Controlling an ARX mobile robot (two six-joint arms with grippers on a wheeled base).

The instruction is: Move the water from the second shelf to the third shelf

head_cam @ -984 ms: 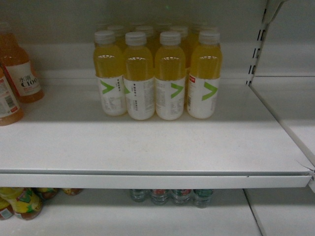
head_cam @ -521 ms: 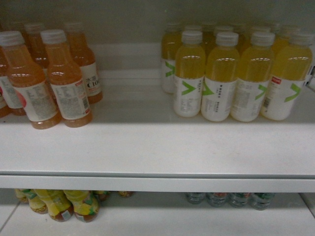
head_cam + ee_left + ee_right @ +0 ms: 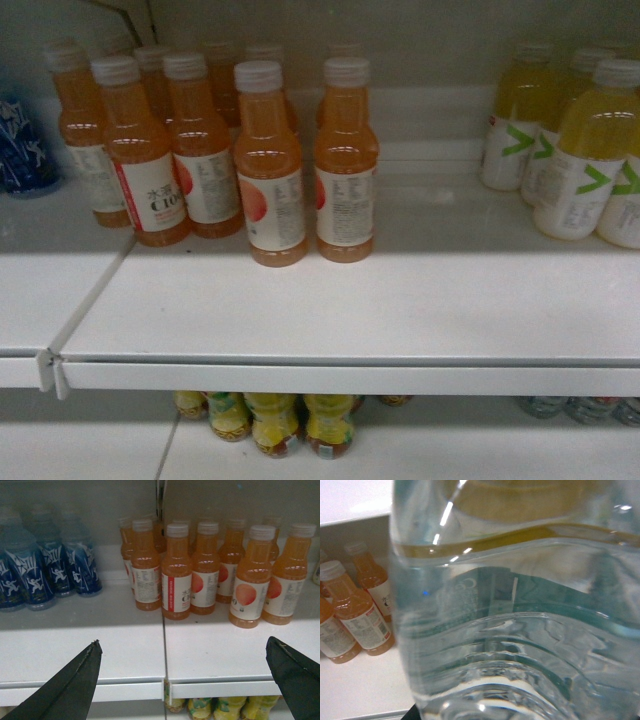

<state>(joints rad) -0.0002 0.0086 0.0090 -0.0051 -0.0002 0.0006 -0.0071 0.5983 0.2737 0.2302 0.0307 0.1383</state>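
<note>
White shelf (image 3: pixel 350 300) carries orange bottles (image 3: pixel 268 165). Left pincer (image 3: pixel 182 680) spread apart. Water (image 3: pixel 520 630) fills the right wrist view; that pincer's grip cannot be told.

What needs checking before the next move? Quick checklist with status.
1. Water bottle close against right wrist camera: ok.
2. Right end effector shut on it: cannot tell, not visible.
3. Left end effector open and empty: ok.
4. Free shelf space in front of orange bottles: ok.
5. Yellow bottles standing apart from that space: ok.
6. Bottle upright: cannot tell.
</note>
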